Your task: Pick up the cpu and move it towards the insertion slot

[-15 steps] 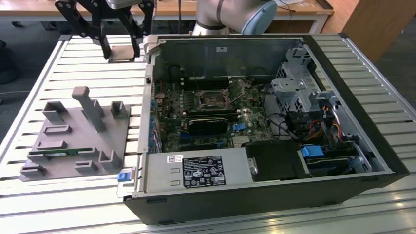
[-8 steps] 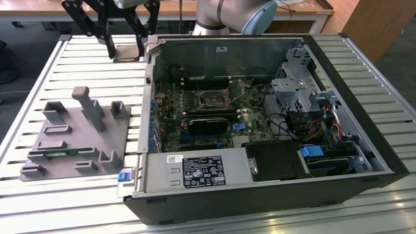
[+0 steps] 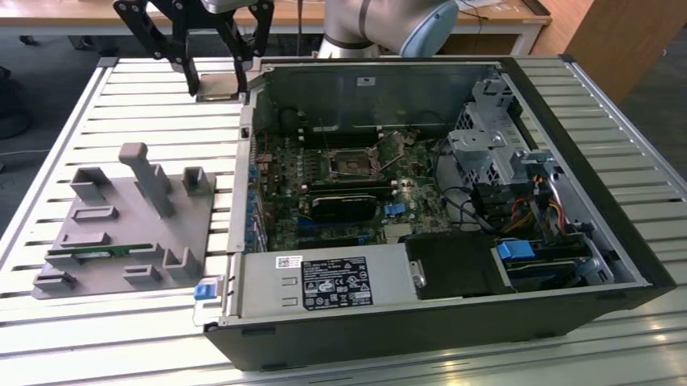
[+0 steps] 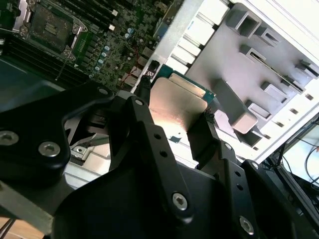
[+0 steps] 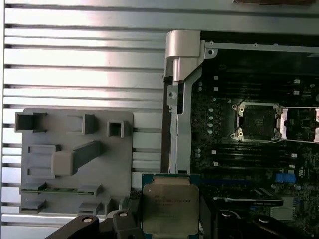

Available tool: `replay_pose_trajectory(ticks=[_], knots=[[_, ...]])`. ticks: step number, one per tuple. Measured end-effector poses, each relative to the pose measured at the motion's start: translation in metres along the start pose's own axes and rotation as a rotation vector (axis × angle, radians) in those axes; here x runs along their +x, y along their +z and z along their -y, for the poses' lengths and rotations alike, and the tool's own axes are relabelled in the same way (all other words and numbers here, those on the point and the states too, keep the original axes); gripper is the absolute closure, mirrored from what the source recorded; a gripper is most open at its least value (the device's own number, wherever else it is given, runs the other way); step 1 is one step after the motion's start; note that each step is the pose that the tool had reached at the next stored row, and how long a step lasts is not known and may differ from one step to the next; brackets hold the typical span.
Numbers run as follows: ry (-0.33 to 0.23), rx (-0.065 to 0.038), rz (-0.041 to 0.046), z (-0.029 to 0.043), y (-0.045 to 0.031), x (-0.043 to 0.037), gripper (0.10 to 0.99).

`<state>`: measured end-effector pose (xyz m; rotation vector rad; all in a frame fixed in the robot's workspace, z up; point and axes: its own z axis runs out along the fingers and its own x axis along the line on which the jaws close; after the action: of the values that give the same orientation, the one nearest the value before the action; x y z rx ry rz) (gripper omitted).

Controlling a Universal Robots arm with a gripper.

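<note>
We carry the silvery square cpu [image 5: 167, 206] pinched in the black two-fingered gripper [image 4: 172, 122].
The open socket [image 5: 258, 121] on the motherboard lies ahead, well apart, inside the case.

The surface [image 3: 129, 338] is built of pale slatted metal rails running side to side, with bright light glancing off them. Behind it in the exterior view, a wooden desk [image 3: 64, 16] with white legs stands against a dark floor [image 3: 43, 50]. At the exterior view's right, a brown wooden cabinet panel [image 3: 628, 40] rises beside grey floor [image 3: 671, 121]. A pale cable lies on the floor at the exterior view's left.
</note>
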<state>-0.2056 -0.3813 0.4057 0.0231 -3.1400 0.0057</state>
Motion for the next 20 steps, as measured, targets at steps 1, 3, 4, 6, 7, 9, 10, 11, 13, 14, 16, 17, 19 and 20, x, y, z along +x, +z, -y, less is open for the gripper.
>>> replay_pose_trajectory(ticks=[1, 3, 4, 6, 7, 9, 10, 11, 13, 14, 16, 17, 19, 20], knots=[[0.0, 0.0, 0.0, -0.0001, 0.0, -0.001, 0.541], [0.0, 0.0, 0.0, -0.0004, 0.0, -0.0032, 0.541], [0.0, 0.0, 0.0, -0.0006, 0.0, -0.0043, 0.541], [0.0, 0.0, -0.0001, -0.0008, 0.0, -0.0066, 0.541], [0.0, 0.0, 0.0, -0.0009, 0.0, -0.0078, 0.541], [0.0, 0.0, 0.0, -0.0012, 0.0, -0.0101, 0.541], [0.0, 0.0, 0.0, -0.0013, 0.0, -0.0113, 0.541], [0.0, 0.0, 0.0, -0.0014, 0.0, -0.0125, 0.541], [0.0, 0.0, 0.0, -0.0016, -0.0001, -0.0151, 0.541], [0.0, 0.0, 0.0, -0.0017, -0.0001, -0.0163, 0.541], [0.0, 0.0, 0.0, -0.002, -0.0001, -0.0189, 0.541], [0.0, 0.0, 0.0, -0.0021, -0.0001, -0.0201, 0.541], [0.0, 0.0, 0.0, -0.0025, 0.0, -0.0228, 0.541], [0.0, 0.0, 0.0, -0.0027, 0.0, -0.0241, 0.541]])
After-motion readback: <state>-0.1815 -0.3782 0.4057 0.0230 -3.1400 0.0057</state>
